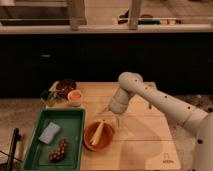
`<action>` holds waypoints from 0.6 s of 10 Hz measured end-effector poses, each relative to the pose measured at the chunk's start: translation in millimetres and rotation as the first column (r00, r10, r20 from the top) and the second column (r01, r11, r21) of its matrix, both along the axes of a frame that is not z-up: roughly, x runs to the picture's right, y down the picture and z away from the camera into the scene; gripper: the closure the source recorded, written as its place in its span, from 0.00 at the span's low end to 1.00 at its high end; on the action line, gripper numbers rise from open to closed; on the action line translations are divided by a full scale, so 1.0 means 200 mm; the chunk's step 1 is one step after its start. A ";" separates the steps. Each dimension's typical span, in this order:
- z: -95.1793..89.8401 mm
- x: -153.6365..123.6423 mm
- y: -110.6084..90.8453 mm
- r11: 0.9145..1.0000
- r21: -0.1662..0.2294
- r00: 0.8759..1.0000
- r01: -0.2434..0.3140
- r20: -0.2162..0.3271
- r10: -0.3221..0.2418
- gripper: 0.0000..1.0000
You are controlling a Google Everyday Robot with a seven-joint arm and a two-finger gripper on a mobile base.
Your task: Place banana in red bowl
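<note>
The banana [98, 133], a small pale yellow piece, lies inside the red bowl [98, 145], slanting from the bowl's middle up to its back rim. The red bowl stands on the wooden table, just right of the green tray. My gripper [111, 117] hangs just above the bowl's back right rim, below the white wrist. Its fingers are spread open and hold nothing. The gripper is clear of the banana.
A green tray [75, 118] at the front left holds a blue sponge [49, 132] and a dark grape cluster [59, 150]. A dark brown bowl [65, 87], a small white cup with orange contents [75, 96] and a glass [48, 97] stand at the back left.
</note>
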State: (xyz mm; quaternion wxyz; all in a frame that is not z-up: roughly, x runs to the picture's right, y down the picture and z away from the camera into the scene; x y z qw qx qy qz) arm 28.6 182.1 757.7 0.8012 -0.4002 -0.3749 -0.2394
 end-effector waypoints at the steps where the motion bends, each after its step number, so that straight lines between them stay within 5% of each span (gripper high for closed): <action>1: 0.00 0.00 0.00 1.000 -0.001 1.000 -0.001 0.002 0.001 0.20; 6: -0.01 0.02 0.00 0.999 0.035 1.000 0.006 0.015 -0.007 0.20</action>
